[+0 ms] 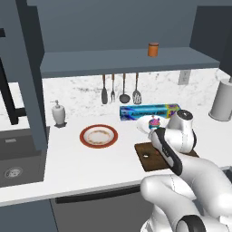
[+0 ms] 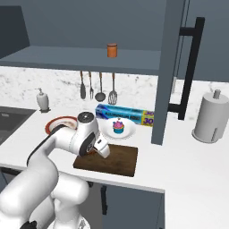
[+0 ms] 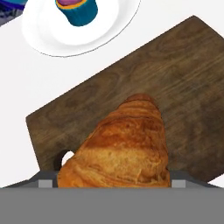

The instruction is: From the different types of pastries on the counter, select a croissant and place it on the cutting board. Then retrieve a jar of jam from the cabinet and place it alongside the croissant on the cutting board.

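1. Hand view: croissant [image 3: 120, 148] between the tool [image 3: 113, 181] tips, large and close, over the cutting board [image 3: 183, 78]; whether pinched or merely straddled, cannot tell.
2. White plate [image 3: 111, 26] beside the board, holding the cupcake [image 3: 78, 9].
3. Right base view: jar of jam [image 2: 112, 50] upright on the cabinet [image 2: 67, 58] ledge.
4. Left base view: red-rimmed plate [image 1: 99, 136] on the tabletop [image 1: 68, 167], nothing on it.
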